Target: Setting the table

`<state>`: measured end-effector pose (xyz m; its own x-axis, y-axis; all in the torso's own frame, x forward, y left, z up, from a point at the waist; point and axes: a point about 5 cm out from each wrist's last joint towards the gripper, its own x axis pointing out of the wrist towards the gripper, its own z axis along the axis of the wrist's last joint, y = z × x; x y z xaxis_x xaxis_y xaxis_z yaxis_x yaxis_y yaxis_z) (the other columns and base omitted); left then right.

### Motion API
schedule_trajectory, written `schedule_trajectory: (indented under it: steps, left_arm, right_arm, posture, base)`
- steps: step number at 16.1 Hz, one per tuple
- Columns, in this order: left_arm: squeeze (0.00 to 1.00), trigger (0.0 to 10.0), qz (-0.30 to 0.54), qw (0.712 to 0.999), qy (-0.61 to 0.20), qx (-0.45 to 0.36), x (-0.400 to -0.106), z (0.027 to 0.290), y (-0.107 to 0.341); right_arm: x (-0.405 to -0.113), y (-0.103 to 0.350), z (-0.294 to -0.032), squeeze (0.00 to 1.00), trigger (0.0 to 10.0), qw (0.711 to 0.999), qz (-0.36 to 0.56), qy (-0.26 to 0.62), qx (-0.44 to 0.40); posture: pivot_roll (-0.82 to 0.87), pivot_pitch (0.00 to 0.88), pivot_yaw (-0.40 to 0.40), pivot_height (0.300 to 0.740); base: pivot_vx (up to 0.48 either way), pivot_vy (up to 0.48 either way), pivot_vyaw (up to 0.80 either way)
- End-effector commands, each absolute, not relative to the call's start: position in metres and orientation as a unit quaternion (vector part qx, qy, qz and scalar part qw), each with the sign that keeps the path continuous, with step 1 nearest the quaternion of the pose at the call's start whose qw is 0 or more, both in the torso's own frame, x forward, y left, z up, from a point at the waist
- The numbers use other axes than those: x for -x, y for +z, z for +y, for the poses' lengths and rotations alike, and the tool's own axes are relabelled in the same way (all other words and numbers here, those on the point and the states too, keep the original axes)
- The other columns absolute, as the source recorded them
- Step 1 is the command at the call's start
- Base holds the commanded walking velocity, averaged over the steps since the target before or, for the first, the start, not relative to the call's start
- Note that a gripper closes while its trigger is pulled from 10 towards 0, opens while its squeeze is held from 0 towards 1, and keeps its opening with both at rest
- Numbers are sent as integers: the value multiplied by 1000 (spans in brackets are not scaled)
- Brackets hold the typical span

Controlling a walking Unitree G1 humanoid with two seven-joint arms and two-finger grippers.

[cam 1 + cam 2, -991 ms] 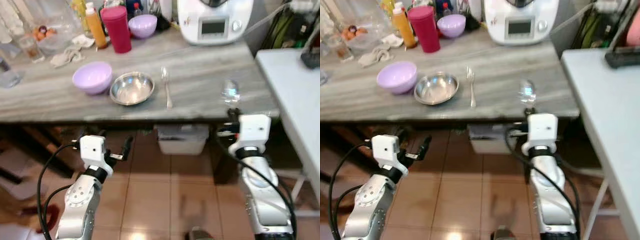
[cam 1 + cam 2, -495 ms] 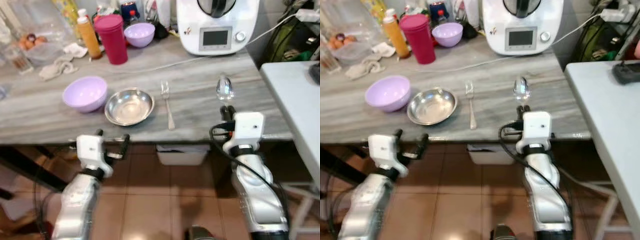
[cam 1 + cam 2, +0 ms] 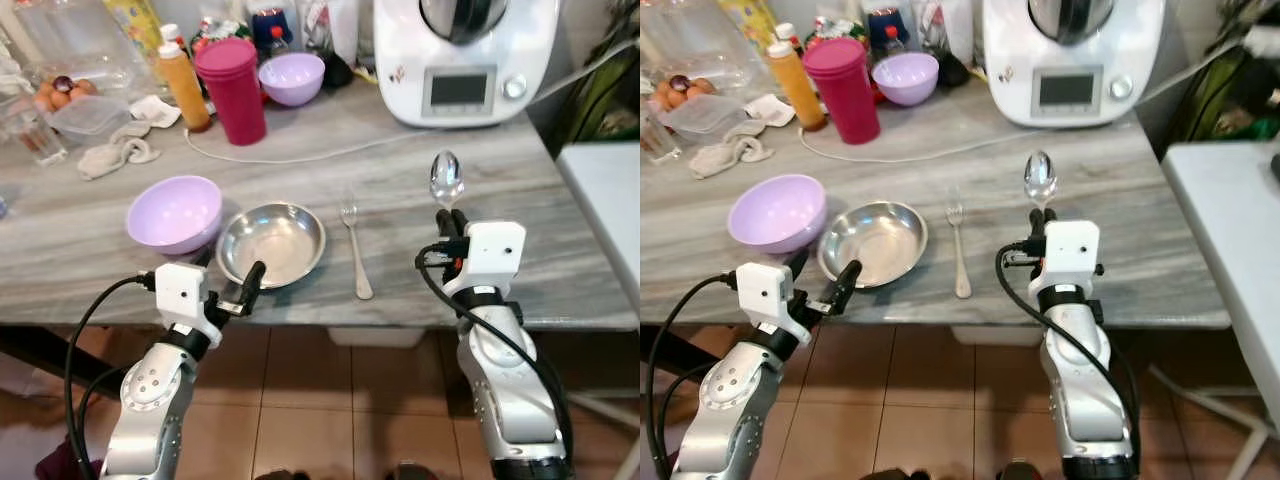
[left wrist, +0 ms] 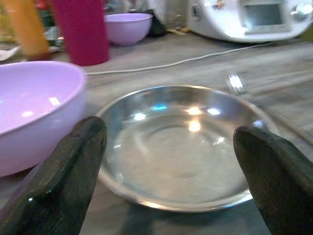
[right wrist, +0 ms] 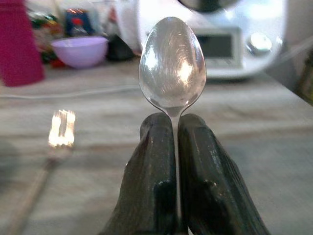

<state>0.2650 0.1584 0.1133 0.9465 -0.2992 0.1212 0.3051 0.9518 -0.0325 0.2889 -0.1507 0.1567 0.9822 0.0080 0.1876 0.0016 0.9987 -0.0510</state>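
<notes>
- Steel is being shown between the parted fingers of the left gripper (image 3: 232, 289): the metal bowl (image 3: 271, 244) is lying just ahead of the released jaws on the grey marbled counter (image 3: 560, 230), and nothing is being held in it.
- Just beside the left finger of that gripper, a lilac bowl (image 3: 174, 213) is being seen almost touching the metal bowl's rim; its inside is being shown bare.
- A spoon (image 5: 172, 63) is being gripped by its handle in the right gripper (image 5: 175, 147), whose jaws are being kept clenched on it; the spoon's bowl is being held upright beyond the fingertips, above the counter.
- A fork (image 3: 354, 250) is being seen lying flat on the counter between the two grippers, near the metal bowl but apart from it, tines pointing away from the jaws.
- Well beyond both jaws, a magenta tumbler (image 3: 232, 90), an orange bottle (image 3: 182, 79) and a second lilac bowl (image 3: 291, 78) are being seen at the back of the counter; what they hold cannot be told.
- A white kitchen machine (image 3: 464, 55) is being seen standing far ahead of the spoon, with a white cable (image 3: 300, 157) running across the counter.
- A clear tub (image 3: 88, 117) is being seen by a crumpled cloth (image 3: 115, 157), with eggs (image 3: 55, 98) just behind it.
</notes>
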Motion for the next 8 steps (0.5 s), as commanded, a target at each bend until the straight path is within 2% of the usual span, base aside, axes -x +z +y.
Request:
schedule_trajectory:
  steps: [1, 5, 8]
  left_arm:
    - [0, 10000, -57, 988, -146, 8, -259, 167, 112]
    - [0, 10000, -52, 979, -197, -7, -255, 169, 111]
    - [0, 10000, -46, 962, -268, -10, -251, 160, 112]
  right_arm:
    - [-288, 157, -150, 0, 10000, 996, -92, 1, 9]
    - [-293, 156, -149, 0, 10000, 997, -77, 6, -5]
    - [-309, 154, -147, 0, 10000, 997, -38, 0, -65]
  posture:
    - [-155, 145, 88, 740]
    - [-156, 152, 82, 740]
    - [-161, 158, 81, 740]
  base:
    - [0, 0, 0]
    - [0, 0, 0]
    - [0, 0, 0]
